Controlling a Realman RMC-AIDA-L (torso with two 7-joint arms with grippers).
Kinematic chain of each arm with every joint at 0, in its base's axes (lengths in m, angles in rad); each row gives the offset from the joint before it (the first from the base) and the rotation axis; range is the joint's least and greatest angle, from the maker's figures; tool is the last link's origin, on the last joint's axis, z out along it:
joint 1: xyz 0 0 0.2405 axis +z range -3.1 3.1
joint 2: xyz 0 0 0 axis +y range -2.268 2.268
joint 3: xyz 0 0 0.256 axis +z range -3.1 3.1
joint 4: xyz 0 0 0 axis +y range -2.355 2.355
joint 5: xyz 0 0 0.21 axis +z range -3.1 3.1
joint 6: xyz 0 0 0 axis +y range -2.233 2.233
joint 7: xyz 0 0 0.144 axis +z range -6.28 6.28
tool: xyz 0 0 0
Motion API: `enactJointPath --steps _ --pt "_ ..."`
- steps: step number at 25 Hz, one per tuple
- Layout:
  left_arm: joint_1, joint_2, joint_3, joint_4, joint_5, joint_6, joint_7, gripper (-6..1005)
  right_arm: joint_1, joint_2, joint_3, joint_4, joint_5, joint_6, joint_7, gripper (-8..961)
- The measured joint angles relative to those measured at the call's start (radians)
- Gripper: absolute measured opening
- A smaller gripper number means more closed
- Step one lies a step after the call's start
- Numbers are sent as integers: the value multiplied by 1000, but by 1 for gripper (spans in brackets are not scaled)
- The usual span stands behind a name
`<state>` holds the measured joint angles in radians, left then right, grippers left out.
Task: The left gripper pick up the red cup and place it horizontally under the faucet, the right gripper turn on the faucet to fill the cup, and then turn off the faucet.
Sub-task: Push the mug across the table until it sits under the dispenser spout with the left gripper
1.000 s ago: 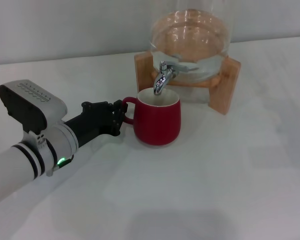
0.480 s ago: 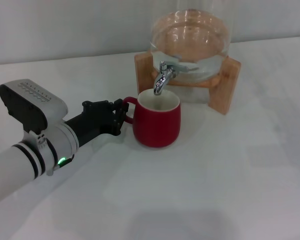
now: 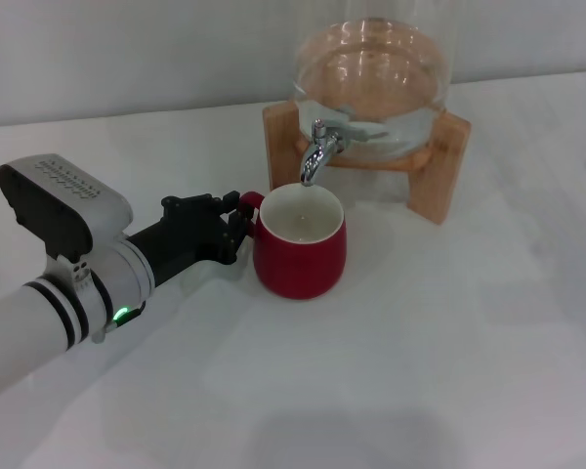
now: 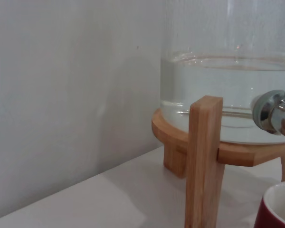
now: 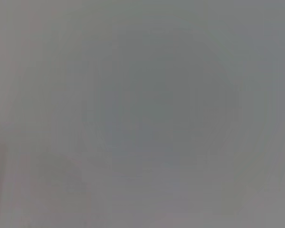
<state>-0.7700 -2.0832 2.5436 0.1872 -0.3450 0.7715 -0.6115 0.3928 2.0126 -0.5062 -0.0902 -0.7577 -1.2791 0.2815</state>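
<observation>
Head view: left pincer (image 3: 236,223) grips the red cup's (image 3: 299,244) handle on the white tabletop (image 3: 449,332), rim just beneath the faucet (image 3: 317,149); wooden stand (image 3: 447,166) and glass water jar (image 3: 371,68) behind.

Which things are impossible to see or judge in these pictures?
- Right gripper: in no view; the right wrist view is a blank grey blur.
- Red cup: handle hidden by the left gripper in the head view; left wrist view's edge crops it.
- Faucet: left wrist view crops it.
- Glass jar: top cropped.
</observation>
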Motion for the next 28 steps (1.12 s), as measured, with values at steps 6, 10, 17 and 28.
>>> enactJointPath --steps 6,10,17,28 --pt "-1 1 -2 0 0 0 2 184 7 0 0 0 0 4 0 875" --pt "-5 1 -2 0 0 0 2 185 7 0 0 0 0 4 -1 875" --pt "-14 2 2 0 0 -1 2 188 8 0 0 0 0 3 -1 875" --pt "-16 1 0 -1 20 -8 2 192 9 0 0 1 0 1 -1 875"
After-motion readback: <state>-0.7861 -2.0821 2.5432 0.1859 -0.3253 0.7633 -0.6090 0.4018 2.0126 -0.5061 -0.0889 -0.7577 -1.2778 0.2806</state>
